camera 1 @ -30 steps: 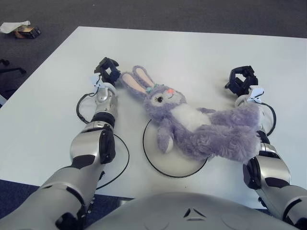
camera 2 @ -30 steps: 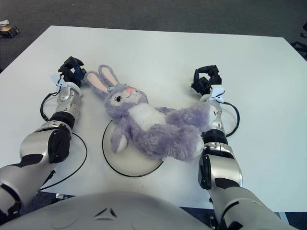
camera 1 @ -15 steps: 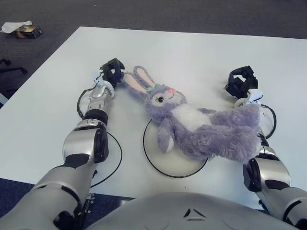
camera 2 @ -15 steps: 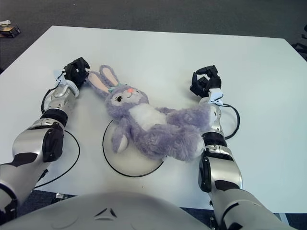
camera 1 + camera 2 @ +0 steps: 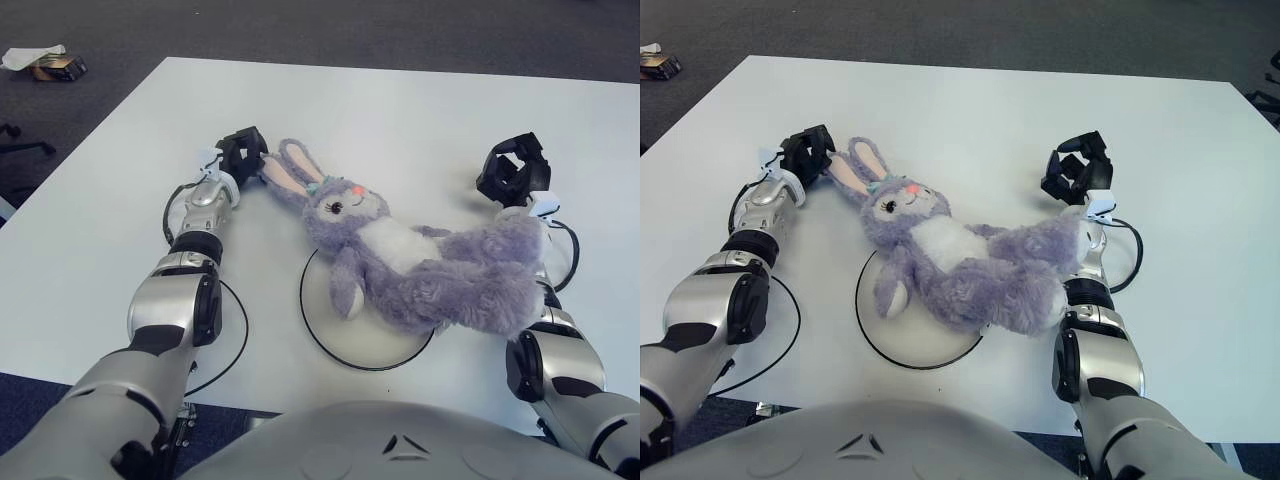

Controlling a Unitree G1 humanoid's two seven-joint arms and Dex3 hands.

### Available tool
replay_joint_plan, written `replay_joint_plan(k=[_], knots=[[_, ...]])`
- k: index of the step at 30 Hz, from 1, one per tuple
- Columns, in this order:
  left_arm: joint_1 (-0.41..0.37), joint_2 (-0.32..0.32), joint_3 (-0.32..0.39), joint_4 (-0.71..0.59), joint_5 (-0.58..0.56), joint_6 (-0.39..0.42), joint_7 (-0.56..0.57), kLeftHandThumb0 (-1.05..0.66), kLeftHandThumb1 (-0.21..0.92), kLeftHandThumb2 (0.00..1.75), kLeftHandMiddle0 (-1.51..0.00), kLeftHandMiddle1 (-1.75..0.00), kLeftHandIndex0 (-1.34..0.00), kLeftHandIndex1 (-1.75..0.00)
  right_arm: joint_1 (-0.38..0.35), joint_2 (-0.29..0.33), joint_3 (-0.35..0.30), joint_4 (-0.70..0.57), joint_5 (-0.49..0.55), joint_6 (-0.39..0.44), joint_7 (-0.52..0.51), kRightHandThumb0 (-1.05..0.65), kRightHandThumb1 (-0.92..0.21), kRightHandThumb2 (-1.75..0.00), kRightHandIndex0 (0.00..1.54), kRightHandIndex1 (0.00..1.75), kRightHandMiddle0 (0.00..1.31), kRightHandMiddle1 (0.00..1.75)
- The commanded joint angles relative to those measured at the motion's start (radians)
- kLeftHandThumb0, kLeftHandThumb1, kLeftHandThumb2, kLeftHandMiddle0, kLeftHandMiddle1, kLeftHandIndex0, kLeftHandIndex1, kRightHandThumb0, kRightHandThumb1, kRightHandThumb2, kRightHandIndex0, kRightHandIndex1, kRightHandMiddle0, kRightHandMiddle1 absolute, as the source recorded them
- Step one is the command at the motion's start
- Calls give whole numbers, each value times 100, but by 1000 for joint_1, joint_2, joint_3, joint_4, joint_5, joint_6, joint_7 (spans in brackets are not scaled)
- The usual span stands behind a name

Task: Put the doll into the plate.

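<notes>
The doll [image 5: 415, 262], a purple plush rabbit with a white belly, lies on its back across the white worktop [image 5: 420, 110], only partly over the plate [image 5: 345, 335]. The plate is a flat white disc with a dark rim, and the rabbit's midsection and one arm cover its far side. The head and long ears stretch beyond the plate's far-left edge, and the legs trail off past its right edge, resting against the right forearm. Much of the plate's near half is bare.

The left hand [image 5: 241, 155] sits far-left of the plate, right at the tip of the rabbit's ears. Its fingers are curled inward, but whether they pinch the ear or merely touch it cannot be told from either view. The right hand [image 5: 514, 170] hangs far-right of the plate, beyond the rabbit's feet and apart from the plush. Its fingers are bent into a loose claw that encloses nothing.

As a judgement, the task is partway done. The doll overlaps the plate, yet its bulk spills over two sides, so it is not properly in it. What seems left is to gather the head end and the legs toward the plate's centre, so that the body rests within the dark rim.
</notes>
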State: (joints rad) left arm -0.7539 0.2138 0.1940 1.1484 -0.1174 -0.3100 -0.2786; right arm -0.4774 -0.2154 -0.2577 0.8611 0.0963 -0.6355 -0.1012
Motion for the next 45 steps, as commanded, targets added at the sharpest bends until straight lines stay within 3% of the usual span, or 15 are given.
replay_joint_plan(k=[1, 10, 18, 25, 32, 45], knots=[[78, -29, -19, 32, 14, 39, -24, -46, 78, 90, -134, -175, -101, -175, 113, 50, 4, 21, 4, -34, 15, -45, -40, -121, 99, 175, 55, 175], [119, -54, -15, -23, -1, -6, -28, -44, 72, 93, -133, -175, -97, -175, 187, 70, 14, -97, 24, 7, 51, -46, -37, -125, 107, 175, 57, 175], [216, -106, -36, -195, 11, -40, 27, -45, 69, 95, -127, -175, -95, -175, 351, 89, 37, -432, 32, 169, 57, -46, -37, -125, 111, 175, 57, 175], [266, -125, -57, -273, 35, -79, 60, -45, 67, 96, -125, -175, -95, -175, 409, 117, 41, -572, 36, 265, 33, -46, -38, -124, 111, 175, 56, 175], [295, -131, -78, -308, 55, -126, 86, -44, 67, 96, -125, -175, -94, -175, 433, 140, 38, -633, 27, 309, 7, -46, -37, -124, 113, 175, 57, 175], [318, -138, -101, -345, 74, -159, 111, -41, 68, 98, -125, -175, -89, -175, 446, 154, 35, -659, 21, 299, -15, -47, -34, -129, 116, 175, 60, 175]])
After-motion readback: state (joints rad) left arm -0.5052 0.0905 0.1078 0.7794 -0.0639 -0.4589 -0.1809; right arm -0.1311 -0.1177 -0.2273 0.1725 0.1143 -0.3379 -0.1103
